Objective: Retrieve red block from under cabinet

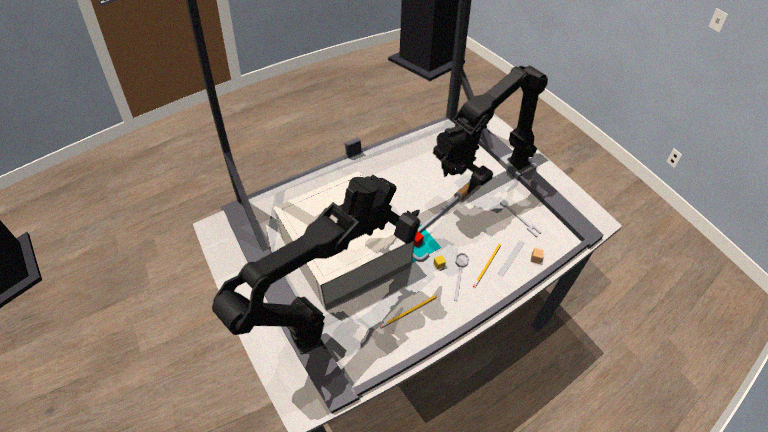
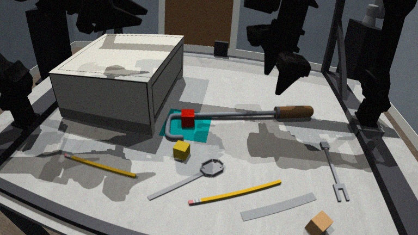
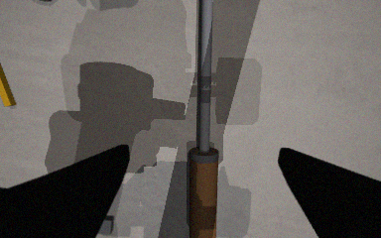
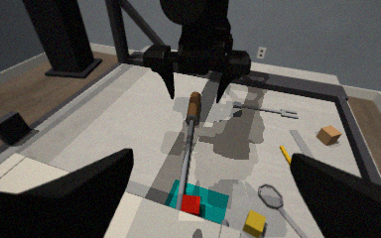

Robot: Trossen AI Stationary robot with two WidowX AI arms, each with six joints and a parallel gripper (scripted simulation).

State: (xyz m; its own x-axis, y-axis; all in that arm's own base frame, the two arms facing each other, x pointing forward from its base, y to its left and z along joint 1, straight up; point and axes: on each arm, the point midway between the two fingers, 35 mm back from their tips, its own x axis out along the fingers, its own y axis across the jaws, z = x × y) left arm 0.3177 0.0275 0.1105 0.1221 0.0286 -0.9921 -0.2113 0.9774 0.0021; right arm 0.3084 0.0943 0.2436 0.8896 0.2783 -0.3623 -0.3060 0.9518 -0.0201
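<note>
The red block (image 2: 187,117) sits on the teal square (image 2: 197,130), near its far edge, just off the front corner of the white cabinet (image 2: 120,75). The cabinet stands upright. A hook tool (image 2: 234,114) with a brown handle (image 2: 293,111) lies flat on the table, its curved end around the block. My left gripper (image 2: 289,78) is open and empty, hovering above the handle (image 3: 203,190). My right gripper (image 1: 410,223) is open and empty, high over the cabinet's edge; its view shows the block (image 4: 190,203) and the square (image 4: 208,200) below.
A yellow cube (image 2: 181,149) lies just in front of the square. Two pencils (image 2: 234,193) (image 2: 100,165), a flat grey paddle tool (image 2: 197,175), a small fork tool (image 2: 334,173), a grey strip (image 2: 277,206) and a tan cube (image 2: 319,221) lie toward the near edge.
</note>
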